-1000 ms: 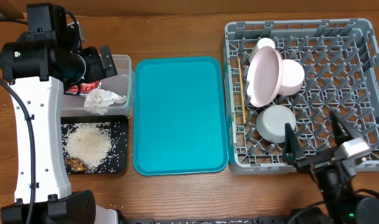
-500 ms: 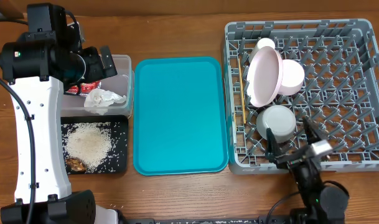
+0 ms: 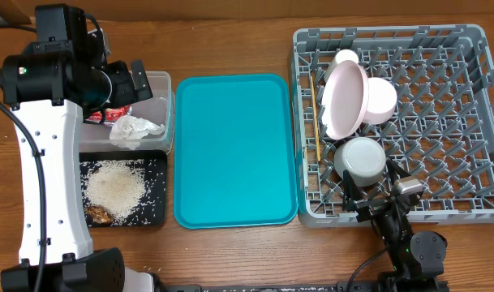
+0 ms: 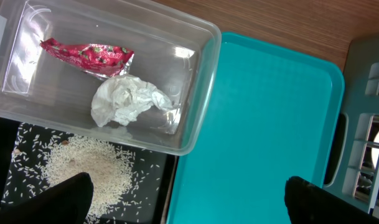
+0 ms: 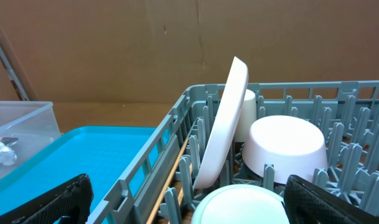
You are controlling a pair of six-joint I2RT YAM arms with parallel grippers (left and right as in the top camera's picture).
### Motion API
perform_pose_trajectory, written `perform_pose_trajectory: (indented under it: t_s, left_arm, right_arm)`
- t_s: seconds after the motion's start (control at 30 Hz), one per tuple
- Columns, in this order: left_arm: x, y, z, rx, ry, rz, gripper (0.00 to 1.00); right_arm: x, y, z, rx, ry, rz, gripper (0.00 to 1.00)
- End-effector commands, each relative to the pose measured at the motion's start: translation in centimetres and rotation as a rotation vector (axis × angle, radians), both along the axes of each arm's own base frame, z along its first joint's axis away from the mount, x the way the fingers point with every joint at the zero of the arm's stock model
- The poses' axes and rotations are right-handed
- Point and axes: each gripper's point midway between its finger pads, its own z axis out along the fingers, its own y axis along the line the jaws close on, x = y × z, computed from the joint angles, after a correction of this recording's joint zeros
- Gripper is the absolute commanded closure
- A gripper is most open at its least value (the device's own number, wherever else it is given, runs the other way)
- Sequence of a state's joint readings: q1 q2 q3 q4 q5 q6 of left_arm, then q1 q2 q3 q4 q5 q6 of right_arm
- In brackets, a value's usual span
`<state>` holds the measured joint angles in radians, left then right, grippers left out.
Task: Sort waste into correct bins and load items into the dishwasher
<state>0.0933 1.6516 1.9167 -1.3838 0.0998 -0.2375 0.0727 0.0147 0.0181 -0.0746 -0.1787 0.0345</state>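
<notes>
Your left gripper point(image 4: 189, 200): jaws apart over tub point(image 4: 201, 87), upper left, with wrapper point(image 4: 86, 53), napkin point(image 4: 127, 99) | rice point(image 3: 114, 185): black tray point(image 3: 155, 161), lower left | your right gripper point(image 3: 371, 186): jaws apart, lower edge of rack point(image 3: 480, 34) | racked: plate point(image 3: 344, 101), pink bowl point(image 3: 382, 97), grey bowl point(image 3: 362, 158), chopsticks point(image 3: 315, 113).

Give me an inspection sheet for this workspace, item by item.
Surface: wooden table, a few white specks near the front edge.
Job's things: wrapper and napkin in clear tub; rice on black tray; plate, cup, pinkish bowl, grey-white bowl and chopsticks in rack.
Clutter: teal tray between bins and rack.
Grippers: left gripper above tub, jaws open; right gripper at rack's front edge, jaws open.
Cables: black cable along left arm.
Surroundings: brown board behind.
</notes>
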Motion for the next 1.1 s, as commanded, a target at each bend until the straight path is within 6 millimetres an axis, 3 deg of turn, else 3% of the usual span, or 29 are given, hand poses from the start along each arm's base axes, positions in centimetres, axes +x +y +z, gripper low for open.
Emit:
perform_pose_trajectory:
  t_s: [0.0,0.97,1.07]
  left_arm:
    - [0.1,0.0,-0.2,-0.001,0.007,0.013,0.00]
    - [0.1,0.1,-0.3,-0.001,0.008,0.013,0.00]
    - [-0.4,0.0,0.8,0.002,-0.021,0.013,0.00]
  right_arm:
    - [0.0,-0.1,-0.1,0.012,-0.005,-0.007,0.00]
    - [0.0,-0.1,-0.1,0.012,-0.005,-0.007,0.00]
    - [0.0,-0.1,-0.1,0.012,-0.005,-0.007,0.00]
